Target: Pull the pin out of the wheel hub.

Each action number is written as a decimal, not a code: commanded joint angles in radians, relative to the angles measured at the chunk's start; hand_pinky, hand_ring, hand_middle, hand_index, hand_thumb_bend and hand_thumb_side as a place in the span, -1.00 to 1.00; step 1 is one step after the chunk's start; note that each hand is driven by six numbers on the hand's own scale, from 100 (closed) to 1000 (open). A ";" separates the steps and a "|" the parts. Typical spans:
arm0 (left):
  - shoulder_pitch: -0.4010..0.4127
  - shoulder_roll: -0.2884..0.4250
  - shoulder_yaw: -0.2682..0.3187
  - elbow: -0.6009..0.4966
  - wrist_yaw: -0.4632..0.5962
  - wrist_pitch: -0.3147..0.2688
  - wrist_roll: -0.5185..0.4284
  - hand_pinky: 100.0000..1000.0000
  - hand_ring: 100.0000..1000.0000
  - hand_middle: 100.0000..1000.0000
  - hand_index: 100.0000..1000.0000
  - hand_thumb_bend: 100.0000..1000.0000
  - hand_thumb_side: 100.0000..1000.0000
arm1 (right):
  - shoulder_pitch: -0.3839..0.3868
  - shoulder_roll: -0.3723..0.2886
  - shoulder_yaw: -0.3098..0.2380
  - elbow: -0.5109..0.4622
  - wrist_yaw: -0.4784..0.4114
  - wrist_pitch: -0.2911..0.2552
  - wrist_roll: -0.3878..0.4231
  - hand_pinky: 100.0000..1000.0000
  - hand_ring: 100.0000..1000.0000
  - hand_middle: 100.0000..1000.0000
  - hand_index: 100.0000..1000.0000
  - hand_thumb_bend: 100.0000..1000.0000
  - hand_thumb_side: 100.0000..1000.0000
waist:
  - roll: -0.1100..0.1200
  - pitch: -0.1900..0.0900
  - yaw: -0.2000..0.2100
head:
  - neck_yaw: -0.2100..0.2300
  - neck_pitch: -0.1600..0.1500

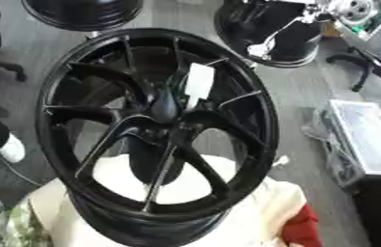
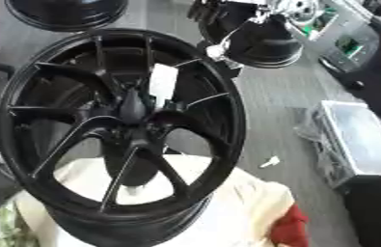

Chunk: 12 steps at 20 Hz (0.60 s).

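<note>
Wheel hub (image 1: 156, 130) on cloth (image 1: 261, 212), floor (image 1: 299, 96) beside

From my seat the wheel hub (image 1: 156, 130) looks like glossy black painted metal, carrying a matt white paper-like tag (image 1: 198, 82), resting on soft cream cloth (image 1: 252, 212) beside red fabric (image 1: 303, 229), above smooth grey wood-grain flooring (image 1: 299, 96) and a clear plastic bin (image 1: 364, 137).
</note>
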 commanded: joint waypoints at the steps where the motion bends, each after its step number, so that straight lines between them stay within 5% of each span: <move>1: -0.008 0.054 0.006 -0.026 0.013 -0.030 -0.002 0.51 0.93 0.65 0.63 -1.00 0.14 | -0.026 0.000 -0.001 0.024 0.038 -0.017 0.031 0.70 0.60 0.50 0.66 -0.53 -0.64 | 0.006 -0.022 -0.004 | 0.003 0.011; 12: -0.002 0.096 0.008 -0.030 0.016 -0.068 0.004 0.51 0.93 0.65 0.63 -1.00 0.14 | -0.042 0.083 -0.022 0.057 0.038 -0.027 0.075 0.68 0.56 0.49 0.68 -0.68 -0.58 | -0.004 -0.021 -0.016 | -0.011 0.012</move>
